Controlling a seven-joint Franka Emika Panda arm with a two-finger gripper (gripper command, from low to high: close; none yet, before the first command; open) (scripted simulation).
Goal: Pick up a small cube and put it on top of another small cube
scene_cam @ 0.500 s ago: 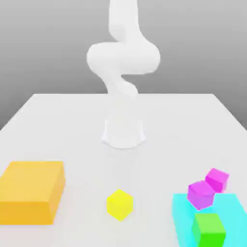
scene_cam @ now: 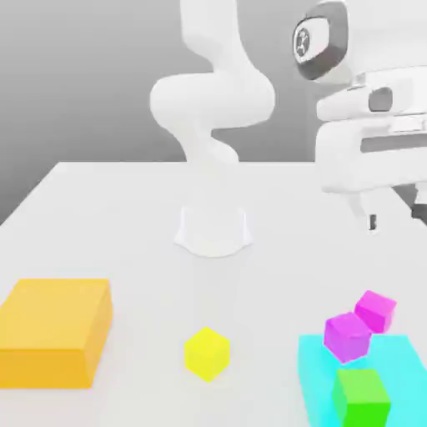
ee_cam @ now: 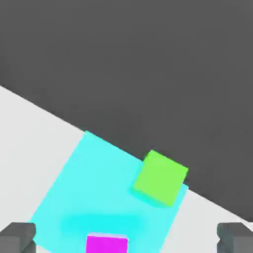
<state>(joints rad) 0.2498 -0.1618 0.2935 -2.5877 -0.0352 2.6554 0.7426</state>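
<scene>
Nearest, atop the cyan block [scene_cam: 392, 367] beside the green cube [scene_cam: 361, 397]: one small cube [scene_cam: 347, 336], magenta, its twin [scene_cam: 375, 309] just behind, touching. High above, gripper [scene_cam: 392, 218] spread wide, empty. Best lowered straight over the front cube, fingers [ee_cam: 17, 236] straddling opposite flat faces, clear of the neighbour; closed only once centred.

Exterior cam faces my base across the counter [scene_cam: 125, 200]; hand cam looks down close; both share the cyan block [scene_cam: 400, 367] and green cube [ee_cam: 161, 178].
</scene>
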